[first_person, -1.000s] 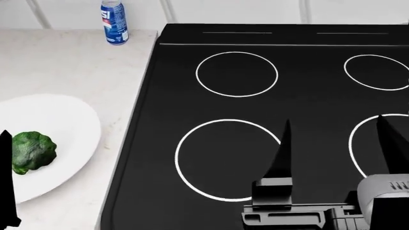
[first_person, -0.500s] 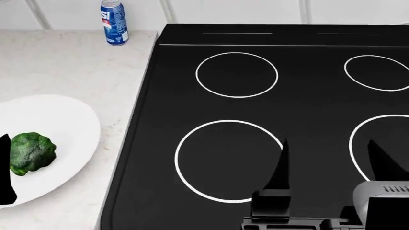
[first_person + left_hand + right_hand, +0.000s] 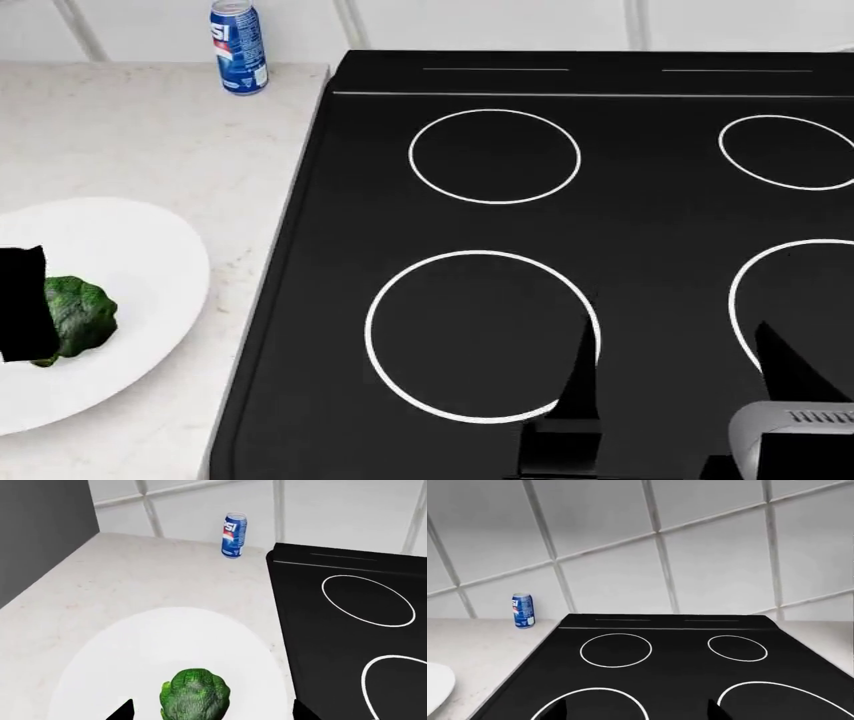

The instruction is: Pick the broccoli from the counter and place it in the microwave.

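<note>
The broccoli [image 3: 80, 316] is a dark green bumpy floret lying on a white plate [image 3: 134, 262] on the off-white counter [image 3: 147, 140]. In the left wrist view the broccoli [image 3: 195, 695] lies between my left gripper's two open fingertips [image 3: 124, 711], not touched by them. In the head view one black left finger [image 3: 24, 304] covers the broccoli's left side. My right gripper [image 3: 674, 375] is open and empty above the black stove top [image 3: 561, 200]; the right wrist view shows its tips apart [image 3: 635, 711]. The microwave is out of view.
A blue Pepsi can [image 3: 239, 46] stands at the back of the counter by the tiled wall, also in the left wrist view [image 3: 233, 535]. A dark grey wall panel [image 3: 40, 530] borders the counter's left side.
My left gripper has moved in over the plate and now straddles the broccoli. My right gripper has drawn back toward the near edge of the stove.
</note>
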You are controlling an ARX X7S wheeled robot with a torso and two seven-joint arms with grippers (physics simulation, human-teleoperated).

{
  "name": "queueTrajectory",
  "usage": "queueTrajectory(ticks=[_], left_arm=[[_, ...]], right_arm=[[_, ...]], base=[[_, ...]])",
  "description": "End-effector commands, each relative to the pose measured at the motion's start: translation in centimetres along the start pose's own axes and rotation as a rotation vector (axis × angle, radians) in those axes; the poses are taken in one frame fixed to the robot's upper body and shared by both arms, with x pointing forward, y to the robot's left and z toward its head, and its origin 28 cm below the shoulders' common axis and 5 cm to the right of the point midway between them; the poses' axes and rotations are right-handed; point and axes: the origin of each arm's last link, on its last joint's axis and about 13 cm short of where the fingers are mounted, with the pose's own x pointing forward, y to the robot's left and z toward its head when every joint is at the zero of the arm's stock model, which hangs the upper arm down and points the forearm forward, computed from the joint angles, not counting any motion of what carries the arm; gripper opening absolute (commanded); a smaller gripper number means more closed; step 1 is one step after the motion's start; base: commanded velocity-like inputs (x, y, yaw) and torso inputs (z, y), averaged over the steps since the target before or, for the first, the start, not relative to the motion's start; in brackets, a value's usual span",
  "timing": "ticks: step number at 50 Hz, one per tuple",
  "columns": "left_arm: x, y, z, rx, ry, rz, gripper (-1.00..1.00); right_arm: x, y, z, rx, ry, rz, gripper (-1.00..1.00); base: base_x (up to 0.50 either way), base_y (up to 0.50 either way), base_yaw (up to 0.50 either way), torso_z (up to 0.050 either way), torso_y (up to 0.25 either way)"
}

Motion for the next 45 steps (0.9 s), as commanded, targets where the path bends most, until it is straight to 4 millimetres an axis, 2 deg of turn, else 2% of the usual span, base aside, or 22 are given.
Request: queueTrajectory(ticks=[1,12,21,33,45], left_arm=[[3.1,0.0,0.8,0.032,0.045,0.037,1.0],[5.4,-0.3,0.8,0.062,0.08,0.062,1.0],[7.1,-0.5,-0.4,0.086,0.14,0.067,1.0],[8.3,-0.2,-1.5,0.116,0.19,0.107,1.0],[9.1,-0.9,-2.3,0.154,0.214,0.096,1.0]], right_arm=[[-0.4,0.1,-0.1,0.013,0.007,-0.01,1.0],[-0.5,0.1,0.1,0.016,0.003,-0.018,1.0],[-0.7,0.1,0.1,0.021,0.006,-0.024,1.0],[-1.1,0.1,0.0,0.025,0.015,-0.025,1.0],[-1.5,0.0,-0.2,0.028,0.023,-0.029,1.0]], base=[[0.0,0.0,0.0,0.0,0.0],[0.0,0.0,0.0,0.0,0.0],[0.0,0.0,0.0,0.0,0.0],[0.0,0.0,0.0,0.0,0.0],[0.0,0.0,0.0,0.0,0.0]])
